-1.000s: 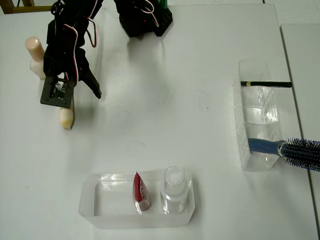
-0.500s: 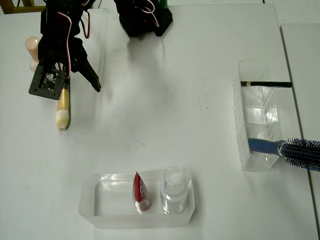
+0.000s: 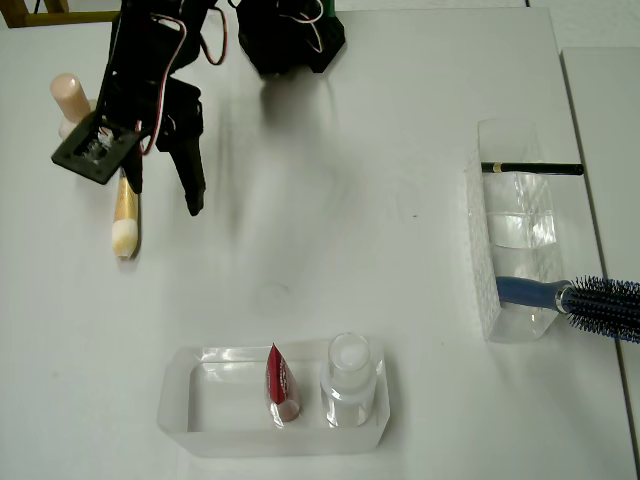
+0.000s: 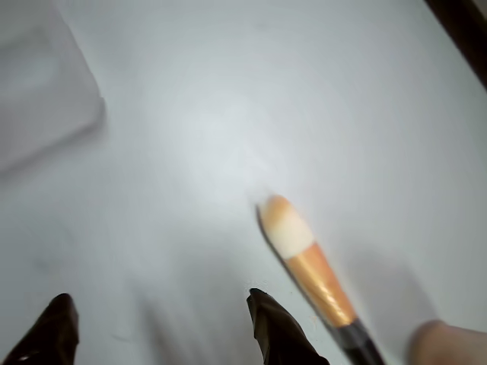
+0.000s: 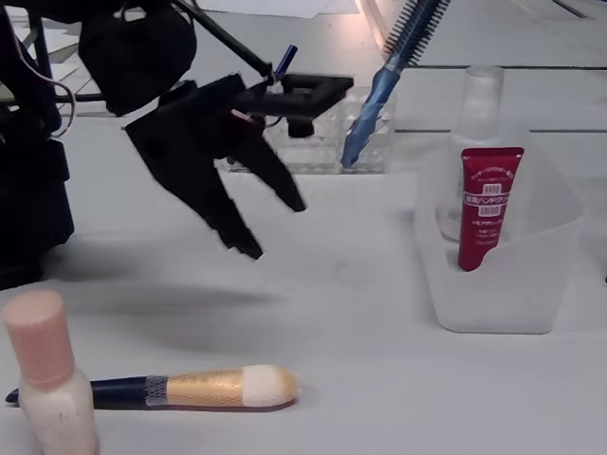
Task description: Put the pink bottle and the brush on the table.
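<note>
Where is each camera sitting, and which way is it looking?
Overhead view: hangs above, looking straight down at the table; shows the black arm and its open fingers.
Wrist view: rides on the arm, looking down past the fingers at the brush.
Fixed view: sits low at the table's edge beside the pink bottle, looking across; shows the fingers in the air.
Shared: all three show the brush lying on the table.

Counter centre free. Obstacles: brush and bottle by claw, tray below, organizer right.
</note>
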Available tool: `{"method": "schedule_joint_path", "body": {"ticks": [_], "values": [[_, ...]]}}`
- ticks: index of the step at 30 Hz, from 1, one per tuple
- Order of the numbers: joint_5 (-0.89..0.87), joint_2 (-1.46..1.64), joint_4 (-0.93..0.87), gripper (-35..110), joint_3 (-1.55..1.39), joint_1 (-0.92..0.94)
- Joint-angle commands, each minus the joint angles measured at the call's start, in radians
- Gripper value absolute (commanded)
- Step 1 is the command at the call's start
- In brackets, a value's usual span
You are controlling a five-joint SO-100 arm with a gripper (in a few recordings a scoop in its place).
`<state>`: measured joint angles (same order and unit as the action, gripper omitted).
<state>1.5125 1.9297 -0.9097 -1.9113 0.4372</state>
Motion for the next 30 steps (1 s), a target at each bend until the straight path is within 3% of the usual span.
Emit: {"method": "schedule_joint_path", "body": {"ticks": [1, 10, 20, 30], "values": [[-0.130, 0.058, 0.035, 27, 0.034, -0.043], [-0.566, 0.103, 0.183, 15, -0.002, -0.204], [-0.868, 0.259, 0.301, 0, -0.176, -0.319], [-1.227, 0.508, 0.318, 0, -0.413, -0.426]]}}
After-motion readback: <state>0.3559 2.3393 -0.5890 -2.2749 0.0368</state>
